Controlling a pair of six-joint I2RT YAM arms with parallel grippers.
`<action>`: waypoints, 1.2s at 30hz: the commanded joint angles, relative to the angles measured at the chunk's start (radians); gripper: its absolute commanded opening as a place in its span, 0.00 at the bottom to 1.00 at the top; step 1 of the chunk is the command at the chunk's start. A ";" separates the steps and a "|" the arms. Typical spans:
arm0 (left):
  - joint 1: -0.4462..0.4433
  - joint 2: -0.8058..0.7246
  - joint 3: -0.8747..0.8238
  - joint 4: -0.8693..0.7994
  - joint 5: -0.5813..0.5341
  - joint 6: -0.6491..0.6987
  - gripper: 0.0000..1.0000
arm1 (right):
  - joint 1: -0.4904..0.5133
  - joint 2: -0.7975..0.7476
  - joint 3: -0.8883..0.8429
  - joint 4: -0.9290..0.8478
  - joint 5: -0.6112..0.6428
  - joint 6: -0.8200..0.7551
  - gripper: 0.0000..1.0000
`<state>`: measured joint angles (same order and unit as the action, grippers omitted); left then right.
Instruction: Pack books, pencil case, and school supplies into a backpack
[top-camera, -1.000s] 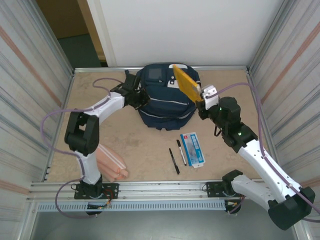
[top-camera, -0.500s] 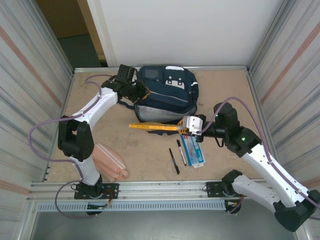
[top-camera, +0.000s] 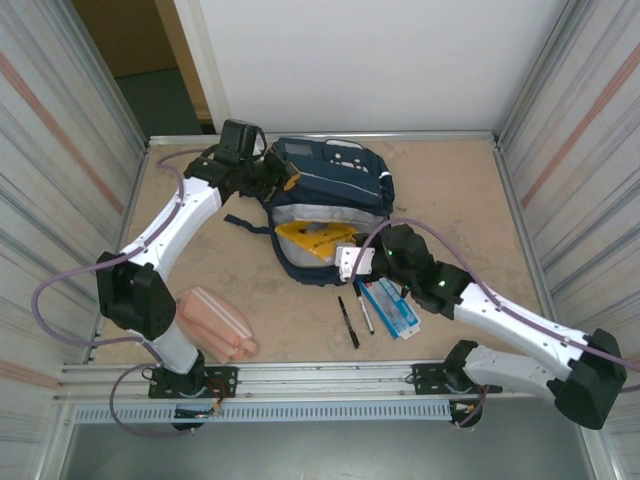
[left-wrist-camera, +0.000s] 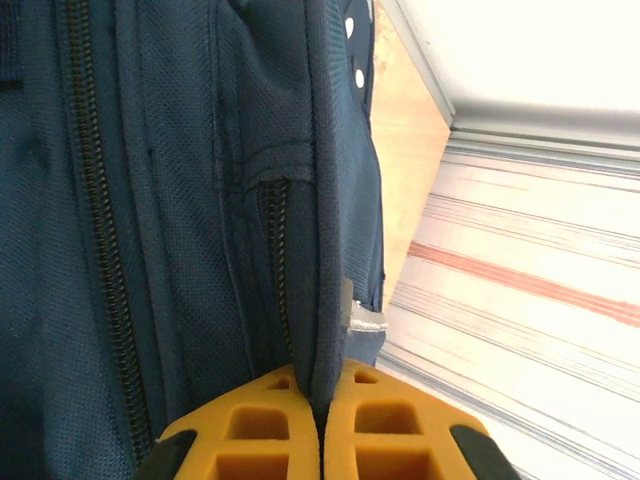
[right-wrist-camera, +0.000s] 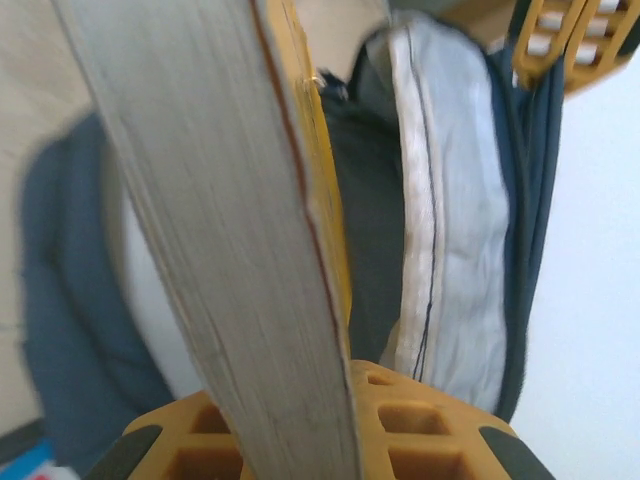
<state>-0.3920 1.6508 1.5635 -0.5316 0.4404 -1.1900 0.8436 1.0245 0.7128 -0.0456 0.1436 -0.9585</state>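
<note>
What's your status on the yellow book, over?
Left gripper shut on navy fabric backpack edge, mouth open. Right gripper shut on thin yellow-orange paperback, tip in opening. Nothing in the way.

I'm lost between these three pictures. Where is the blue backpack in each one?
Top external: backpack at upper centre, mouth open.
Left wrist: backpack fabric and zips across the left half.
Right wrist: its pale lining right of centre, behind the book.
Shared landmark: the orange-fingered left gripper pinching its rim.
</note>
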 joint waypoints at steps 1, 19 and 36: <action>-0.006 -0.067 0.053 0.145 0.105 -0.056 0.00 | 0.014 0.061 -0.040 0.328 0.238 -0.020 0.00; -0.011 -0.090 0.027 0.208 0.151 -0.104 0.00 | -0.039 0.647 0.121 0.817 0.503 -0.095 0.00; 0.002 -0.078 -0.015 0.212 0.223 -0.122 0.00 | -0.138 1.168 0.415 1.022 0.412 -0.280 0.00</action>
<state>-0.3794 1.6474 1.5368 -0.4263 0.5240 -1.2972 0.7197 2.1487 1.0836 0.9287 0.6106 -1.1835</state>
